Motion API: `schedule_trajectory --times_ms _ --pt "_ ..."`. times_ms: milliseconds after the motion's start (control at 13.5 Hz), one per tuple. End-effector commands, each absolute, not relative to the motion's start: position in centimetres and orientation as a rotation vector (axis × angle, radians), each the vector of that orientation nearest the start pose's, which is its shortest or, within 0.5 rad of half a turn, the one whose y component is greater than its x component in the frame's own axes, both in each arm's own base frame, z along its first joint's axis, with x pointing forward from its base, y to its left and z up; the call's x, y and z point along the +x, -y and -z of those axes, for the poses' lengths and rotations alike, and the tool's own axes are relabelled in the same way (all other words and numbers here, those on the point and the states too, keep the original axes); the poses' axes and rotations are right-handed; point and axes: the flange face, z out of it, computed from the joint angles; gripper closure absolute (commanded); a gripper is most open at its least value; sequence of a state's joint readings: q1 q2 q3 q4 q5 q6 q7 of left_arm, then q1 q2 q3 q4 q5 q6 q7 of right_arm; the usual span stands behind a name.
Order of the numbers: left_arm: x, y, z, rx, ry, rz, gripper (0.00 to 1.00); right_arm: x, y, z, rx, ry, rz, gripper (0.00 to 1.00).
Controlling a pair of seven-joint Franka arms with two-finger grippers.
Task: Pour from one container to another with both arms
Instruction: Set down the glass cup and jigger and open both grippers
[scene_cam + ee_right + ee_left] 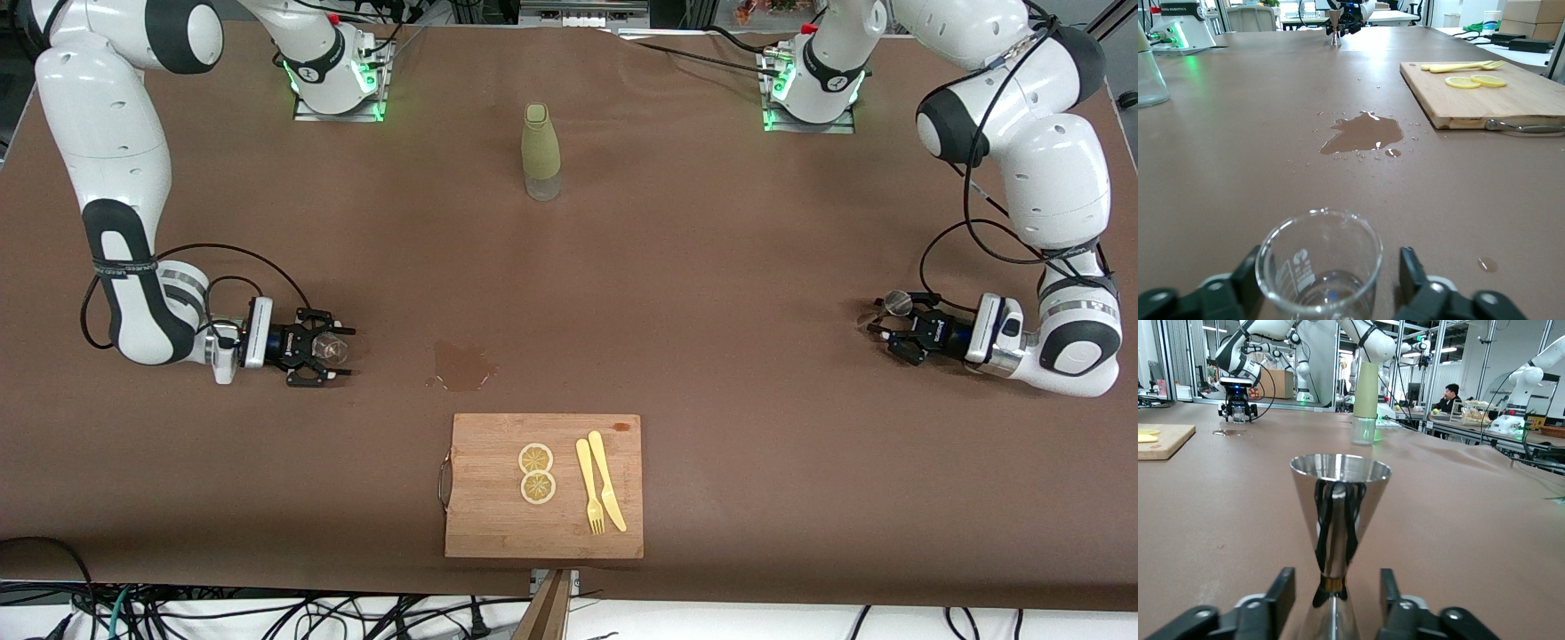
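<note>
The jigger [1338,520] stands on the table between the left gripper's [1338,600] parted fingers, gaps either side. The glass [1318,263] (nearly empty) stands likewise inside the right gripper's [1325,287] wide jaws.

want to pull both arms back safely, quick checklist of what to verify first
1. Jigger upright on the table: ok.
2. Left end effector fingers apart, gap on each side of the jigger's waist: ok.
3. Glass upright on the table, right end effector fingers spread beside it: ok.
4. Liquid in the glass: a little at the bottom, amount cannot tell.
5. Table dry: not ok, puddle between cutting board and bottle.
6. Bottle upright, away from both arms: ok.
</note>
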State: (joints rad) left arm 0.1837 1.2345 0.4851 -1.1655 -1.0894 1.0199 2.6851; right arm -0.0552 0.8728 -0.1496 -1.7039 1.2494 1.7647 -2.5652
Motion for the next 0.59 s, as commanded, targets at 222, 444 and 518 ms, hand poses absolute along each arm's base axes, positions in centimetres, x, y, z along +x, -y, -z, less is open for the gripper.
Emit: schedule_trajectory --times_ms 222,444,518 --pt "62.5 -25.7 -20.1 1.281 1.965 -0.832 0.0 60.4 8.2 -9.6 -1.563 1.503 0.941 0.0" --pt "64.1 -27.1 -30.2 1.442 2.252 -0.799 0.0 61.1 11.2 -11.0 -1.618 1.525 0.89 0.0" --pt "64.2 -26.8 -33.6 1.465 2.328 -0.784 0.0 61.6 11.9 -11.7 -1.644 1.528 0.855 0.0"
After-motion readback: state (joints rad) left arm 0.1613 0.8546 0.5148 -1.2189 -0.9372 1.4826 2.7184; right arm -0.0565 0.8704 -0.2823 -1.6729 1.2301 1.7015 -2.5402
